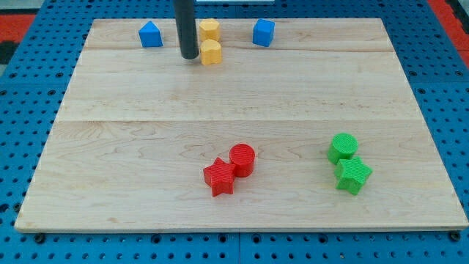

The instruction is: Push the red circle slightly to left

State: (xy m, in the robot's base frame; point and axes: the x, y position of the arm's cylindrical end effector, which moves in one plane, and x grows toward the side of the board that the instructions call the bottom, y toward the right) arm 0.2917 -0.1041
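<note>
So, in the one camera view we count eight blocks on the wooden table [132, 139], two of each colour, and we take the red circle [242, 158] as our landmark. It sits below the table's middle, slightly toward the view's bottom. The red star [219, 177] touches it on its lower left. Well to the right of the red circle stand the two green ones: a green circle [343, 147] and, touching it just below, a green star [353, 175]. Far above the red circle, near the table's top edge, lie two yellow blocks, one [209, 30] behind the other [211, 52], their shapes hard to make out. Up there too are two blue blocks, one [151, 34] to the upper left of the red circle and a blue cube [263, 32] to its upper right.

Our end effector is a bare rod that holds nothing; my tip [189, 56] rests just left of the nearer yellow block, far above the red circle.
</note>
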